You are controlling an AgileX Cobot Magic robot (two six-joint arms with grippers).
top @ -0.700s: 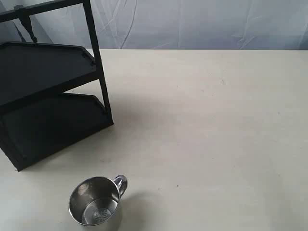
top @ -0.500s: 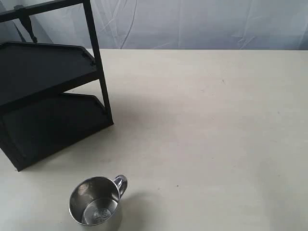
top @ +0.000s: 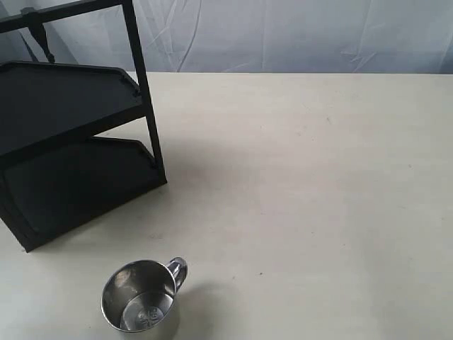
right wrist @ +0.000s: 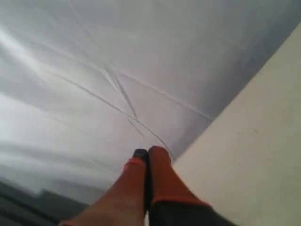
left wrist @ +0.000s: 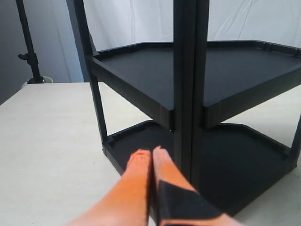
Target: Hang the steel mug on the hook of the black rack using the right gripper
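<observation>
We start at the right pincer (right wrist: 146, 157): its orange fingers are pressed together with nothing between them, and its camera looks out over a slanting strip of tabletop (right wrist: 254, 155) toward a creased white backdrop (right wrist: 117, 70), so it is aimed away from the work. The left pincer (left wrist: 151, 157) is likewise closed and empty, hovering just in front of the black rack (left wrist: 188, 94) and facing its corner post. Across the last fraction of a second nothing in the exterior view has shifted: neither arm has entered it, and the steel mug (top: 141, 297) sits exactly where it was, upright on the tabletop near the front edge, handle turned to the right, well apart from the black rack behind it. We judge the task barely begun, with the approach to the mug yet to come. An embossed stamp shows on the mug's base, but it is too small to read; no other writing is visible.
</observation>
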